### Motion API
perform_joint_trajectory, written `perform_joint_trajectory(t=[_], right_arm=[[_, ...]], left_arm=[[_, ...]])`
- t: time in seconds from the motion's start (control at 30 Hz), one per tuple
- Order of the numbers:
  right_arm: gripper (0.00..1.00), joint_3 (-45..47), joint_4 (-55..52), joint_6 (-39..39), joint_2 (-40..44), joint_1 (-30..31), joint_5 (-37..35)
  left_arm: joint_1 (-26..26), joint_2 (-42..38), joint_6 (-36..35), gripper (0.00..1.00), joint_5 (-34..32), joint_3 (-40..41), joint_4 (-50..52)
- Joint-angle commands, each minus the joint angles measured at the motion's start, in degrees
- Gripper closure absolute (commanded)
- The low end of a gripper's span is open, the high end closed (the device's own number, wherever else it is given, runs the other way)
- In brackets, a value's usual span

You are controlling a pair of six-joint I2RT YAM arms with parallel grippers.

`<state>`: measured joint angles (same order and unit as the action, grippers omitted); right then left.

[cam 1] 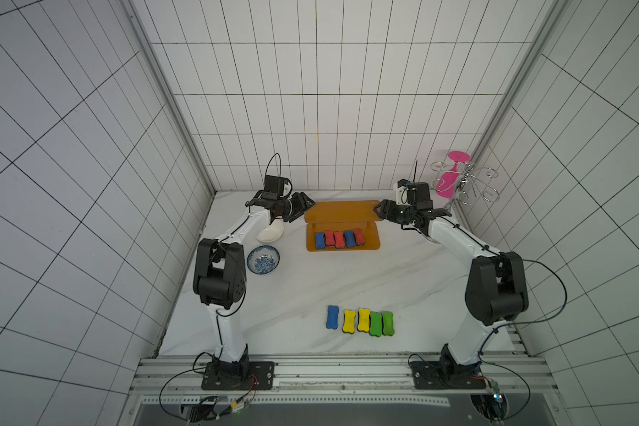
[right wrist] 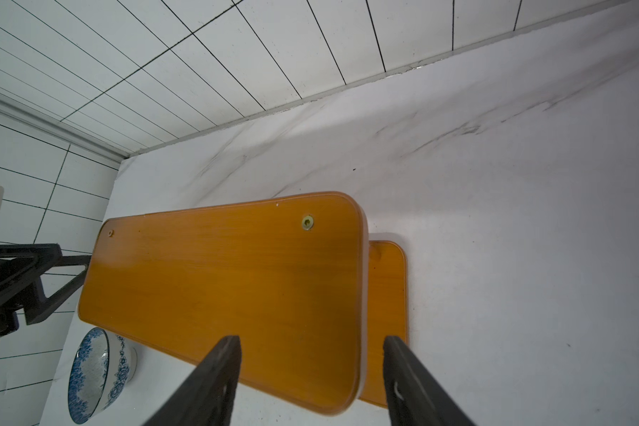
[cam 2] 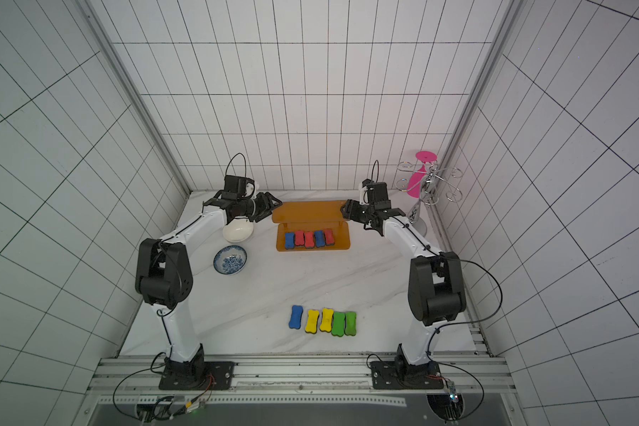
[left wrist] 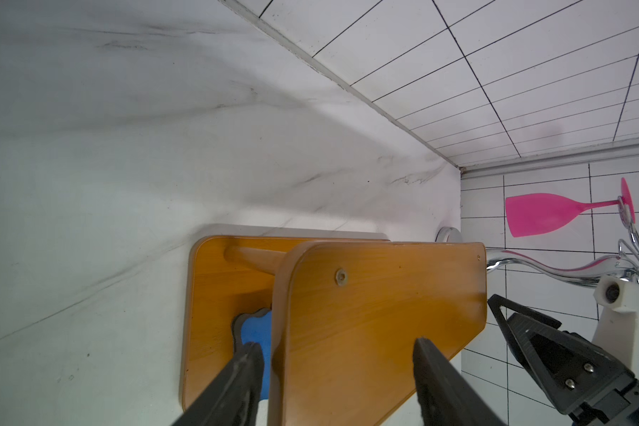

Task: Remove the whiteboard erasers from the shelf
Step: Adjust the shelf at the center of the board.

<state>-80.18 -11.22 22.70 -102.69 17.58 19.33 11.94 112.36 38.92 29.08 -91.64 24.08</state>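
The orange-brown shelf (cam 1: 342, 211) stands at the back of the table, near the wall. Its lower board (cam 1: 370, 244) carries a row of whiteboard erasers (cam 1: 338, 239): two blue and three red. Several more erasers (cam 1: 360, 321), one blue, two yellow and two green, lie in a row near the table's front. My left gripper (cam 1: 305, 208) is open at the shelf's left end. Its fingers (left wrist: 249, 363) straddle the upper board's edge, and a blue eraser (left wrist: 255, 332) shows beside one finger. My right gripper (cam 1: 379, 212) is open at the right end, its fingers (right wrist: 393, 357) either side of the upper board (right wrist: 218, 276).
A white bowl (cam 1: 272, 232) lies partly under the left arm, with a blue-patterned bowl (cam 1: 262, 260) just in front of it. A silver wire rack (cam 1: 469, 188) holding a pink glass (cam 1: 449, 180) stands in the back right corner. The tiled back wall is close behind the shelf.
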Motion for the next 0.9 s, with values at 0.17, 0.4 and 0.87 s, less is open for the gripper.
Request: perform_joint_trajectory(t=[0.17,0.4,0.87], right_arm=[[0.52,-5.88,-2.17,-3.45,-4.97,-0.29,-1.95],[0.55,-8.47,-4.67,-6.26,-7.42,0.87,-5.94],[0.72,-23.45,-8.07,-6.53,-18.44,4.99,-3.39]], left_arm=[[0.99,1.35,-0.08,0.49,1.78,0.47,-1.49],[1.5,-4.28,0.12,0.61,-1.15,7.56,-1.57],[1.5,-11.82,0.43,0.73,-5.19,16.69,-1.85]])
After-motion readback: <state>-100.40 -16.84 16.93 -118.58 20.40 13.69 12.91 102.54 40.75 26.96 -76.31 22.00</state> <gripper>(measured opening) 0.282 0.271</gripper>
